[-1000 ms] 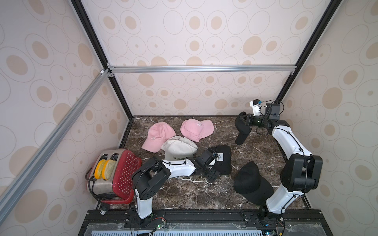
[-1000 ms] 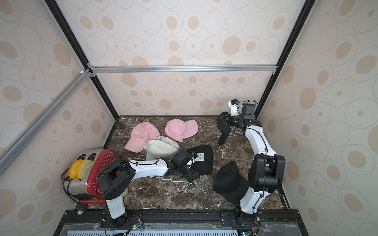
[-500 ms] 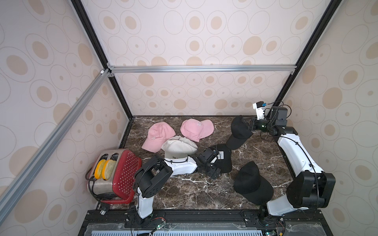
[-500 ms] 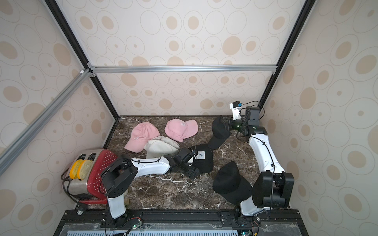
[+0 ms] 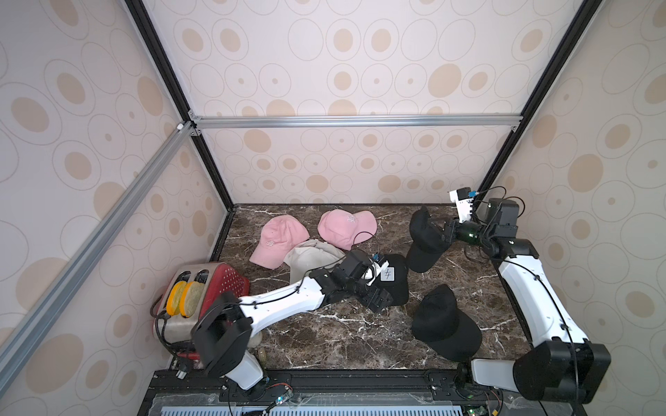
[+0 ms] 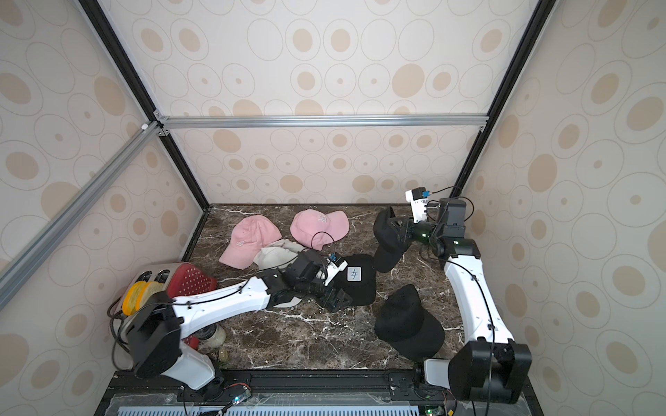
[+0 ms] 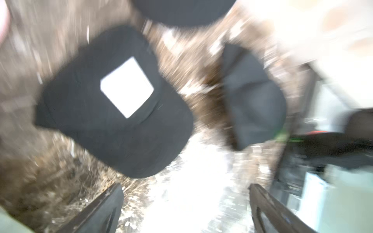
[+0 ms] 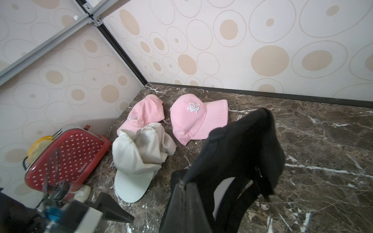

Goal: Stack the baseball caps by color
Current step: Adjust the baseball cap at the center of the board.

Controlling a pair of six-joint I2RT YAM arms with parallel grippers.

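**Held black cap hangs just behind the tagged one**

A black cap [image 5: 423,245] is clamped in the right gripper [image 5: 446,232], whose jaws are pressed together on the fabric. It is hung lengthwise over the back of the marble table [image 5: 324,345]. The tagged black cap [image 5: 398,288] is laid flat just in front of it, toward the robot and slightly leftward. The left gripper [image 5: 378,300], spread wide and empty, is poised at that cap's near edge, so the left arm is judged nearer. A third black cap [image 5: 445,324] is laid close by.
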